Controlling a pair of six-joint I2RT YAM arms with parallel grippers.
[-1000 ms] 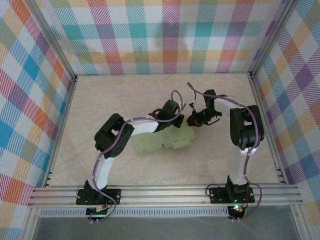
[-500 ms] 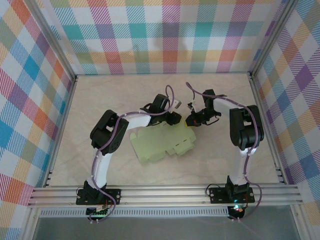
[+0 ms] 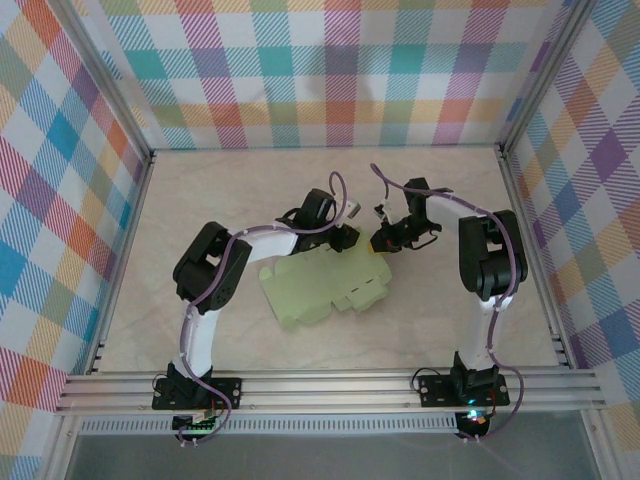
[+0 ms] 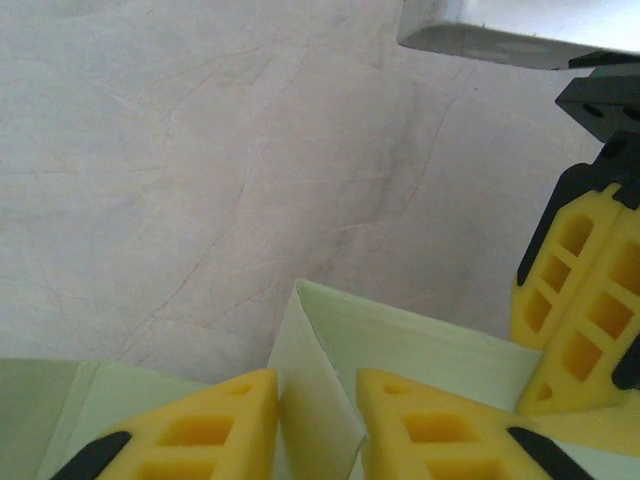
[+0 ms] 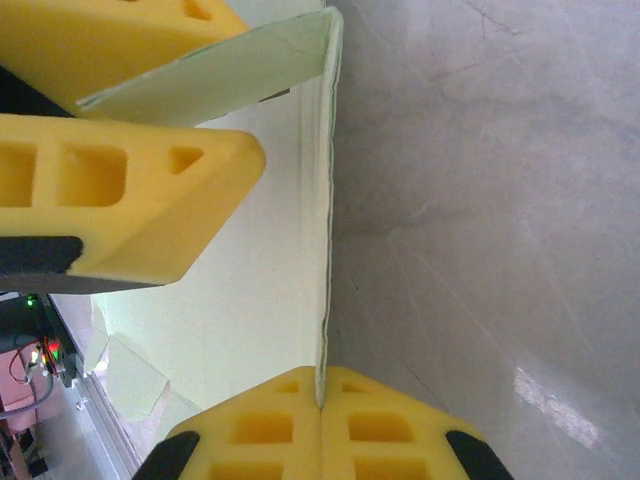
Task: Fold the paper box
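We found right gripper (image 5: 321,432) jaws clamped on paper box (image 3: 322,285) edge; left gripper (image 4: 318,425) jaws apart astride adjacent flap (image 4: 305,360), box length trailing behind both.

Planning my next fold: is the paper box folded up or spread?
Mostly spread: the paper box lies flat, one far flap raised between the left gripper's fingers.

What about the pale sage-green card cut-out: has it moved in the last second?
Yes. The card cut-out swung its left end toward the metal rail at the near edge.
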